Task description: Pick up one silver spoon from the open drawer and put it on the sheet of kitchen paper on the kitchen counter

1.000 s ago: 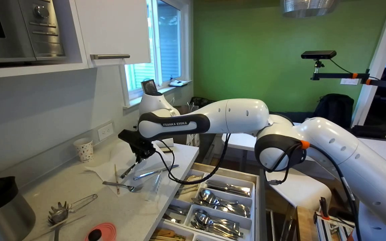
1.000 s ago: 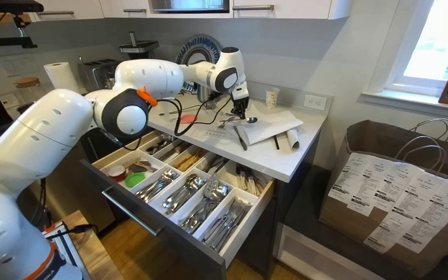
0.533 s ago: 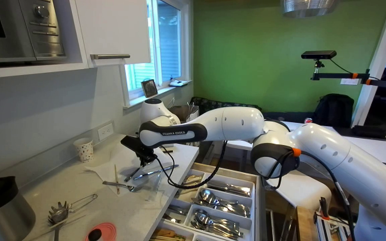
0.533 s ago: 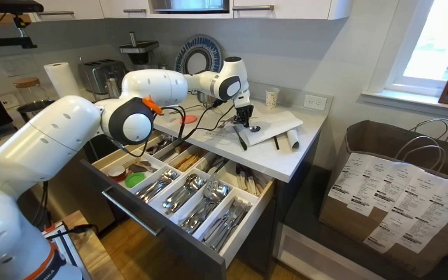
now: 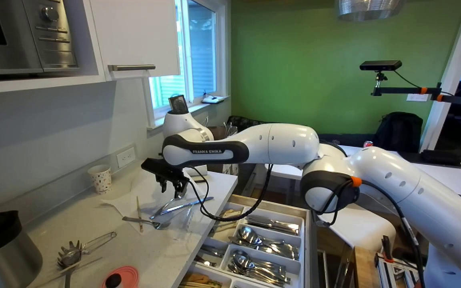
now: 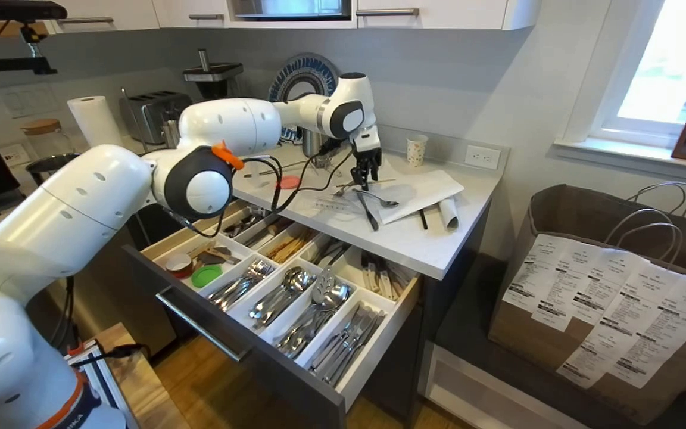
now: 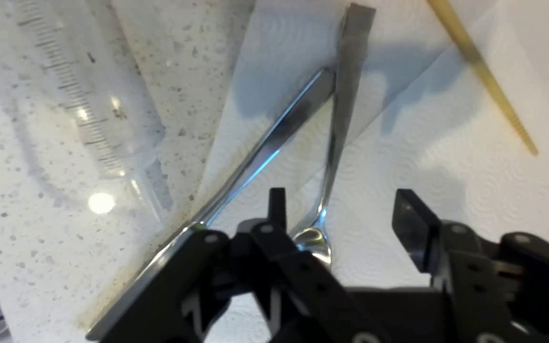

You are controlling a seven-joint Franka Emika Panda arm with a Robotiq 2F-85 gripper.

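Soft, moderate light fills both exterior views; in an exterior view the white-framed window (image 6: 670,65) burns out to near white. The tall white door frame (image 5: 458,52) leans, distorted, near an exterior view's edge. In the wrist view, a round white glare sits on the pale speckled worktop (image 7: 41,247), soft blue-grey shadows cross the thin white sheet of kitchen paper (image 7: 374,200), the silver metal spoon (image 7: 350,62) glints blue at neck and bowl, and the black two-fingered end effector (image 7: 340,209) looks dark and slightly blurred.
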